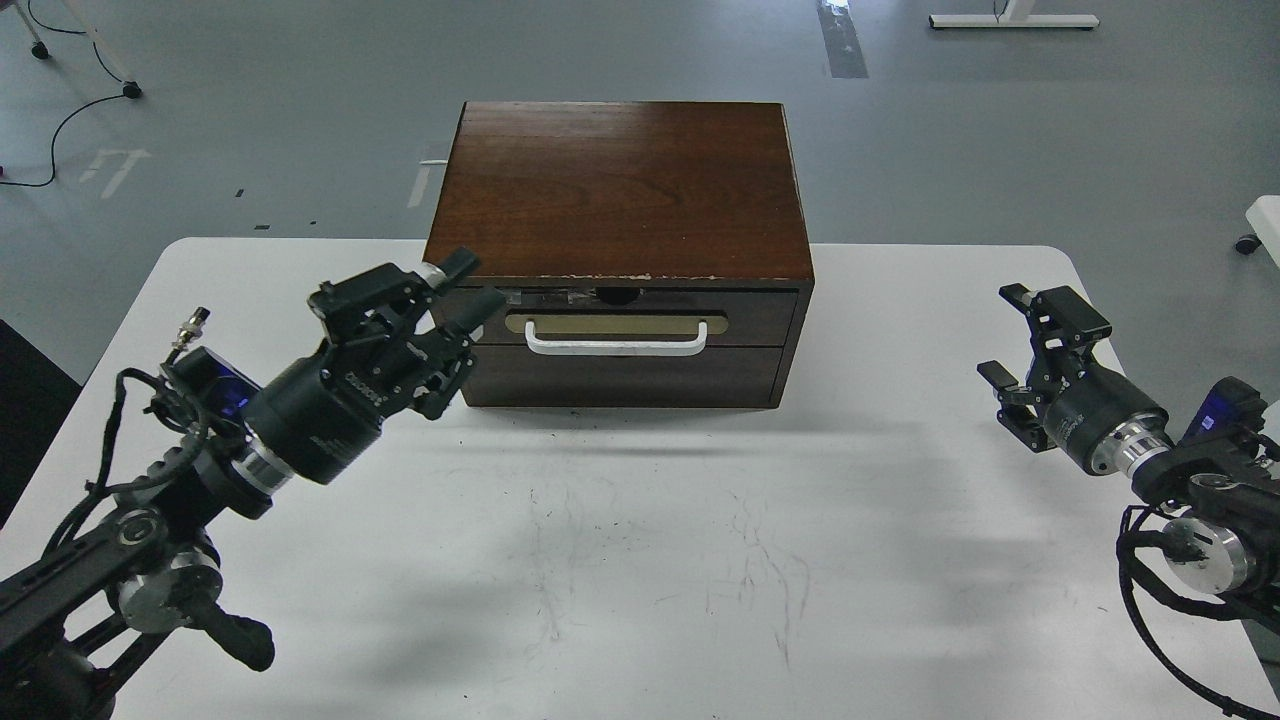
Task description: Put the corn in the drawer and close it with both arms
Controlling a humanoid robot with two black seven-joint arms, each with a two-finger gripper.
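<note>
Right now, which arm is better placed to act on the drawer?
Left, probably. The left gripper is open at the front's left corner, close to the drawer, which looks shut. The right gripper, also open, is far off to the side. No corn is visible.

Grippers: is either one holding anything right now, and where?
Nothing is held. The left gripper is open beside the drawer; the right gripper is open over the table.

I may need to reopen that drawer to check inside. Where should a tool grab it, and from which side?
Grip the white bar handle on the drawer front, near its middle. It stands off its beige plate, leaving a gap for a finger. Come from the front, toward the cabinet; the left tool, open beside the drawer's left end, looks nearest.
</note>
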